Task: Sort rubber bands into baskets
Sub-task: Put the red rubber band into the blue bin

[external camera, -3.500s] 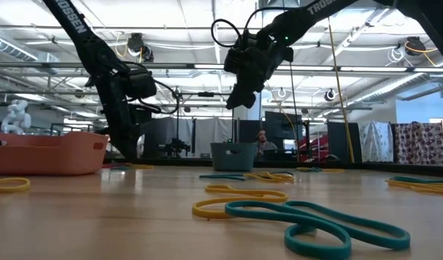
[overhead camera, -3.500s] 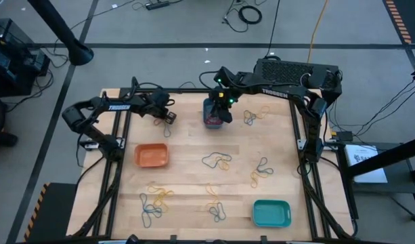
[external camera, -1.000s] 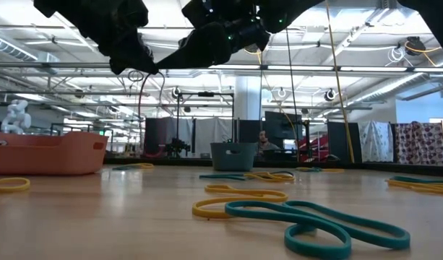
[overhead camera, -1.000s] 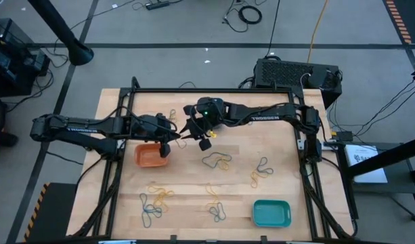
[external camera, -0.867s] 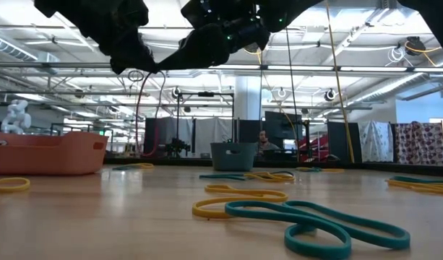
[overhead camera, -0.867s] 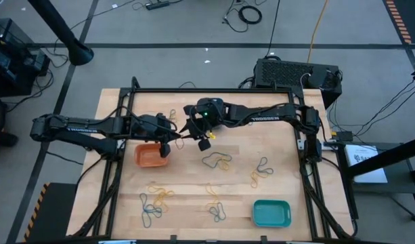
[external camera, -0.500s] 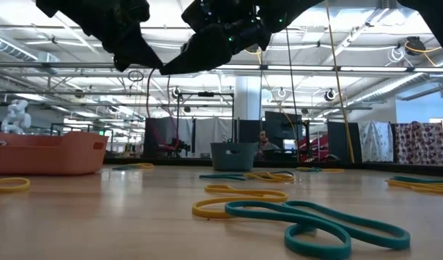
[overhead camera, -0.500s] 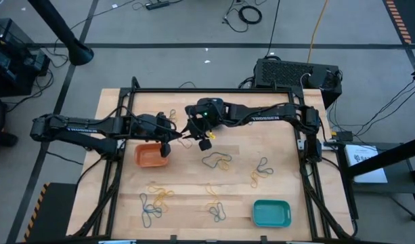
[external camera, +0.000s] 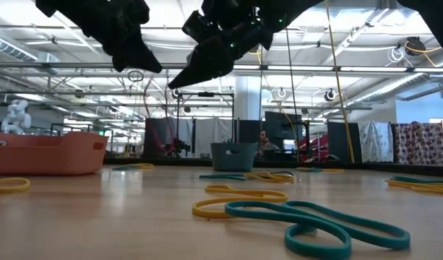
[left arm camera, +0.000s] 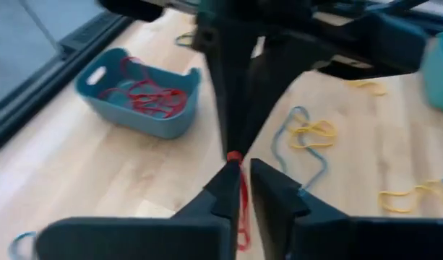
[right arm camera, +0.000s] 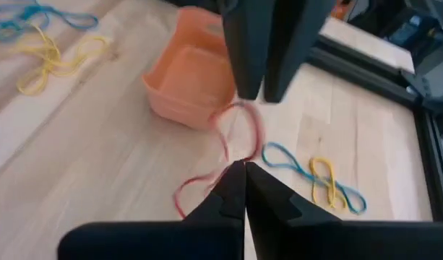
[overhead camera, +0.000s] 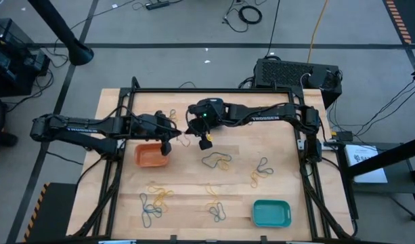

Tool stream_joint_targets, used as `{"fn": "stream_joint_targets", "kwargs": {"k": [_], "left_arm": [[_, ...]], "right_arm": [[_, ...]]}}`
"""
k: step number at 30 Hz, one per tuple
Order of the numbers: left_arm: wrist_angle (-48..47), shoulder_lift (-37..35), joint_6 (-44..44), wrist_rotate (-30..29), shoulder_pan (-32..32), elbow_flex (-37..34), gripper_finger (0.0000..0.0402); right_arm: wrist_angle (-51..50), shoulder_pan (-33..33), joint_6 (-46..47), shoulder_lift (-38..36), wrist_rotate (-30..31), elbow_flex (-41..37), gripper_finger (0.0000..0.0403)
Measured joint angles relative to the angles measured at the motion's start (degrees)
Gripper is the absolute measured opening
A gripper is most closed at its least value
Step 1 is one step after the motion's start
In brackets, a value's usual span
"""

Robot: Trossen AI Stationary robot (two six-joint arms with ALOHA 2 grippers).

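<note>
Red rubber band (right arm camera: 235, 137) hangs pinched between my left claw (left arm camera: 239, 170) and right claw (right arm camera: 244, 173), mid-air beside the orange basket (overhead camera: 151, 156) at its 2 o'clock, so one claw can take over.

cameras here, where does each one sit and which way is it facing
High: overhead, straight down on the table; both arms show.
Low: at tabletop height, facing the room; both grippers hang overhead.
Left wrist: behind the left gripper, facing the teal basket.
Right wrist: behind the right gripper, facing the orange basket.
Shared: both wrist views show the red rubber band between the two grippers.
</note>
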Motion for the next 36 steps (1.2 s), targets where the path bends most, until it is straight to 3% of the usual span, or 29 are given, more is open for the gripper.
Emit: {"fn": "stream_joint_targets", "kwargs": {"k": [7, 12, 14, 16, 20, 31, 36], "left_arm": [[0.1, 2.2, 1.0, -3.3, 0.0, 0.0, 0.0135], [-0.8, 2.6, 2.2, -6.6, 0.1, 0.0, 0.0176], [-1.7, 2.6, 2.4, -7.2, 0.1, 0.0, 0.0181], [-3.3, 2.7, 2.4, -7.1, 0.1, 0.0, 0.0182], [-3.4, 5.0, 2.4, -1.0, 0.0, -2.1, 0.0182], [0.8, 22.1, 6.9, 4.2, 1.8, -4.0, 0.0183], [0.7, 26.3, 8.2, 5.7, 2.9, -2.3, 0.0183]], "right_arm": [[-5.3, -0.1, -0.1, -1.4, 3.8, 1.2, 0.0001], [-10.3, -1.7, -0.8, -4.9, 7.0, 1.2, 0.0000], [-11.7, -2.8, 0.0, -5.9, 5.5, 1.3, 0.0000], [-14.4, -4.1, 1.3, -6.4, -0.1, 1.4, 0.0000], [-18.1, -5.3, 2.3, -6.4, -9.6, 0.3, 0.0000], [-13.7, -4.9, 3.4, -6.3, -9.7, -9.6, 0.0000], [-13.5, -4.7, 3.4, -6.3, -9.8, -11.2, 0.0000]]}}
